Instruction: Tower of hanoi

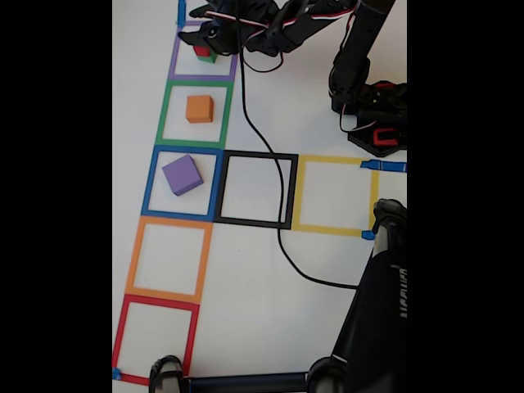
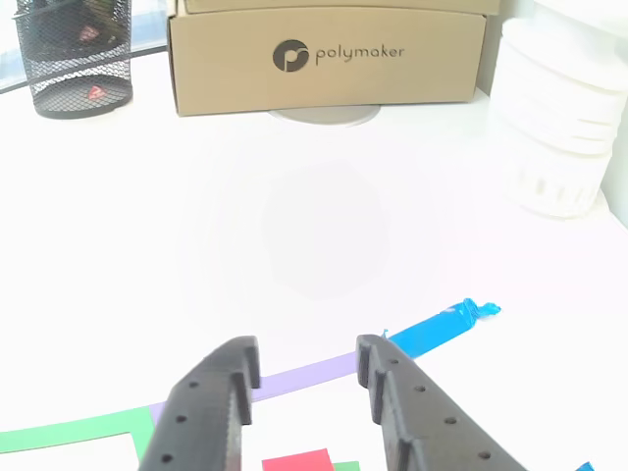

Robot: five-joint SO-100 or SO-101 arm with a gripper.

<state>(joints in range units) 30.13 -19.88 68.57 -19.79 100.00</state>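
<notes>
A white table is seen from above in the fixed view, marked with taped square outlines. Nearest the camera are a red outline and an orange outline. Beyond them a blue outline contains the purple cube, with a black outline and a yellow outline to its right. Farther on, a green outline contains the orange cube. Farthest, a purple outline contains the green cube with the small red cube stacked on it. The black arm reaches leftward over that far square, and its gripper hangs just above the stack. In the other view, the gripper fingers stand apart, gripping nothing, with the red cube low between them. Behind stand a cardboard box, a mesh basket and a white container.
</notes>
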